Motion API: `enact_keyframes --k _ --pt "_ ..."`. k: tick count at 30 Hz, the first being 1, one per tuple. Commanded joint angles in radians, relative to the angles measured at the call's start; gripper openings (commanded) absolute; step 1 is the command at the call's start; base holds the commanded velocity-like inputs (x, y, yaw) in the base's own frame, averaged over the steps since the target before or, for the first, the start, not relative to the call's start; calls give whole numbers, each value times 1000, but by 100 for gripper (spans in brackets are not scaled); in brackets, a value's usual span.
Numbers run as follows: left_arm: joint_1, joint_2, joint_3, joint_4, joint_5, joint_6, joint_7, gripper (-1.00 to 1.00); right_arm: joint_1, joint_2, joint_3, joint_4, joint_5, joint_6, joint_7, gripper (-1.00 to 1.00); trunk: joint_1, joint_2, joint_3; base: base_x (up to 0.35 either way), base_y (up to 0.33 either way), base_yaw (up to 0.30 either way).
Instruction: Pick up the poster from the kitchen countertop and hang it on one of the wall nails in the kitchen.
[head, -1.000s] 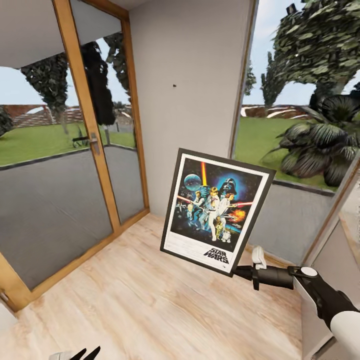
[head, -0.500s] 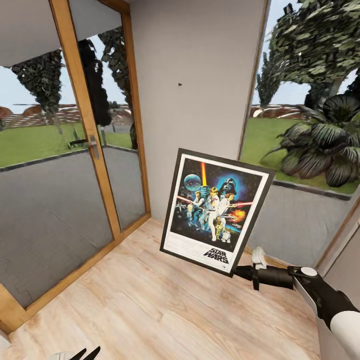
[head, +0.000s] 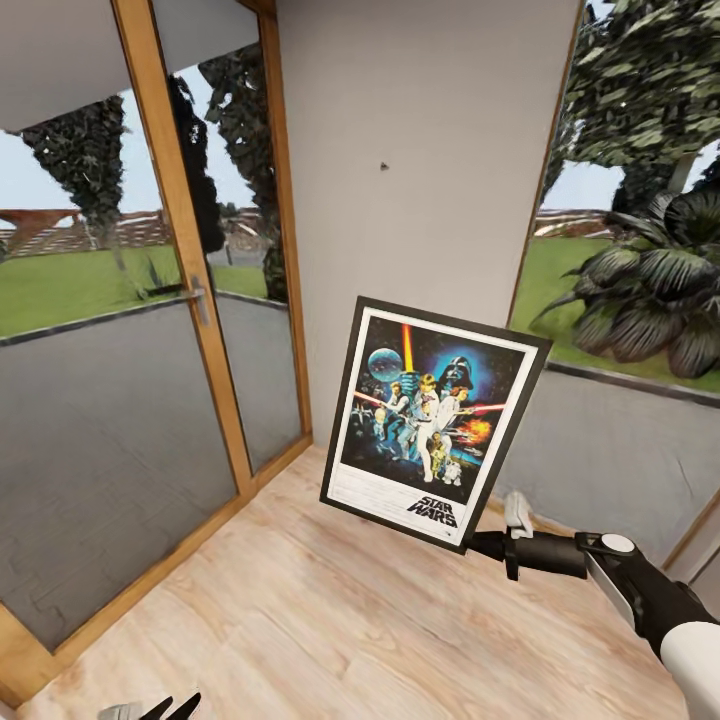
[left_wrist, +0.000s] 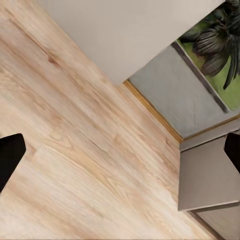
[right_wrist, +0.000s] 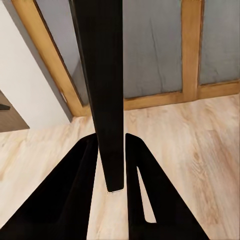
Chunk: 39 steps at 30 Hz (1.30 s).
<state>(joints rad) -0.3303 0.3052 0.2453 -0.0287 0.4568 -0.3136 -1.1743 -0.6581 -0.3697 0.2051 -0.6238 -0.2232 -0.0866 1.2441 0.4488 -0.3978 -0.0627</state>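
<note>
The black-framed Star Wars poster (head: 432, 420) hangs upright and slightly tilted in the air, in front of a plain light grey wall panel (head: 420, 120). My right gripper (head: 478, 545) is shut on its lower right corner. In the right wrist view the dark frame edge (right_wrist: 102, 75) runs between the two black fingers (right_wrist: 75, 195) of that gripper (right_wrist: 113, 167). A tiny dark wall nail (head: 384, 166) sits on the wall above the poster, well clear of its top edge. My left gripper (head: 170, 708) hangs low over the floor, open and empty, with its fingers (left_wrist: 7, 160) wide apart.
A glass door with a wooden frame (head: 190, 250) and handle (head: 201, 298) stands left of the wall panel. A large window (head: 640, 300) onto a garden is on the right. Pale wood floor (head: 300, 620) lies below, and a grey cabinet corner (left_wrist: 205, 175) shows in the left wrist view.
The whole picture has shifted, so the camera moved: wall panel and nail now sit further right in view. The poster stays held in the same pose by my right gripper.
</note>
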Motion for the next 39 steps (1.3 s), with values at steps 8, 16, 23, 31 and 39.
enact_keyframes --k 8,16,23,31,39 --pt "-1 -1 7 0 -7 -5 -1 100 -2 -1 7 0 -7 -7 0 -100 1 -2 -2 274 253 -2" --pt "-1 -32 -8 -86 -5 69 263 100 -2 -1 8 -1 -4 -7 -1 -100 1 -2 4 84 56 -135" --pt "-1 -60 -10 -184 -11 181 403 100 -2 -1 8 -1 -4 -7 -4 -100 1 -2 12 6 4 -202" --pt "-1 -66 -10 -202 -14 195 348 100 -2 -1 8 -3 -6 -7 -46 -100 1 -2 20 241 28 -181" --pt "-1 -64 -8 -199 -15 197 320 100 -2 -1 10 -5 -7 -7 -44 -100 1 -2 21 310 182 -15"
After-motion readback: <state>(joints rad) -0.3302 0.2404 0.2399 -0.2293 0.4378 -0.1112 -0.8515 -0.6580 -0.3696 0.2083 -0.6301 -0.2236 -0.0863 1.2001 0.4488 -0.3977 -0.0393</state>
